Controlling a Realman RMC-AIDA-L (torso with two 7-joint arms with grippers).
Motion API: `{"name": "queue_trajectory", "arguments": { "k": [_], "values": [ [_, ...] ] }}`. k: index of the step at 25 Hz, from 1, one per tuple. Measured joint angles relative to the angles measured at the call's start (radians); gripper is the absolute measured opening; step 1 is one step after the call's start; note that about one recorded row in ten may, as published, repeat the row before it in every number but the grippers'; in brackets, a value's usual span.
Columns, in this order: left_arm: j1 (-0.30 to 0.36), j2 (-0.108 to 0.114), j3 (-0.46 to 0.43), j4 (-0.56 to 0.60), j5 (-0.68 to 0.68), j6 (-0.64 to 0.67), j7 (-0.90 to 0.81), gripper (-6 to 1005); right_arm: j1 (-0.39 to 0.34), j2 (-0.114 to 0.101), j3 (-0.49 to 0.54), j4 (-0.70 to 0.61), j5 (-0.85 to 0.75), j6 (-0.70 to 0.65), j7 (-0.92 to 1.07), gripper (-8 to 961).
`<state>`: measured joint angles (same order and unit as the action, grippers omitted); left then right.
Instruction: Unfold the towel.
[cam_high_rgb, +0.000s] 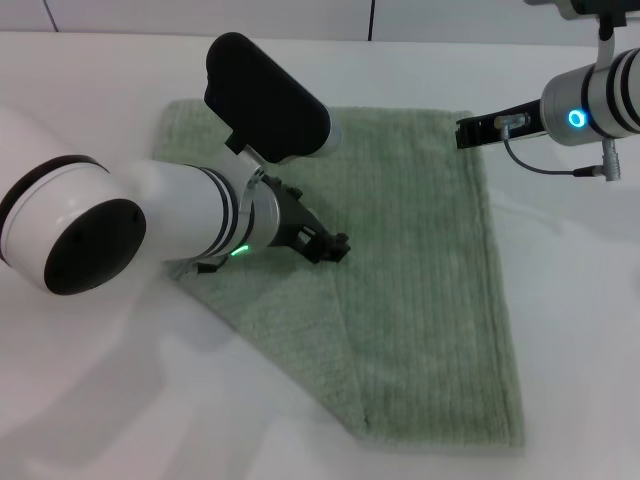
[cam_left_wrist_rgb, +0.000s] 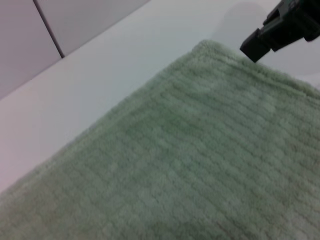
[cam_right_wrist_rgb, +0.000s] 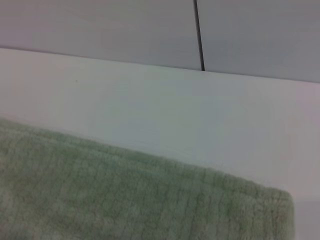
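The sage-green towel (cam_high_rgb: 420, 270) lies flat on the white table (cam_high_rgb: 90, 400). Its near-left side ends in a slanted edge, and a crease runs from the middle down to the near edge. My left gripper (cam_high_rgb: 328, 245) is low over the towel's middle, at the top of that crease. My right gripper (cam_high_rgb: 466, 132) is at the towel's far right corner; it also shows in the left wrist view (cam_left_wrist_rgb: 260, 42), beside that corner. The towel fills the lower and right part of the left wrist view (cam_left_wrist_rgb: 200, 160), and its far hem crosses the right wrist view (cam_right_wrist_rgb: 125, 200).
My left arm's white forearm (cam_high_rgb: 120, 220) and a black elbow cover (cam_high_rgb: 265, 95) hide the towel's far-left part. A grey panelled wall (cam_right_wrist_rgb: 150, 30) stands behind the table's far edge. Bare white table surrounds the towel.
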<state>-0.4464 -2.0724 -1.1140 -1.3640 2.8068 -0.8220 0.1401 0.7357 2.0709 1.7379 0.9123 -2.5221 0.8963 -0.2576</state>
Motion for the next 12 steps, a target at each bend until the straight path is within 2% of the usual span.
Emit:
{"name": "queue_trajectory", "arguments": {
  "k": [12],
  "values": [
    [-0.054,0.0,0.006,0.073,-0.005,0.012,-0.003,742,0.001,0.0,0.002,-0.003,-0.001,0.001,-0.003,12]
  ]
}}
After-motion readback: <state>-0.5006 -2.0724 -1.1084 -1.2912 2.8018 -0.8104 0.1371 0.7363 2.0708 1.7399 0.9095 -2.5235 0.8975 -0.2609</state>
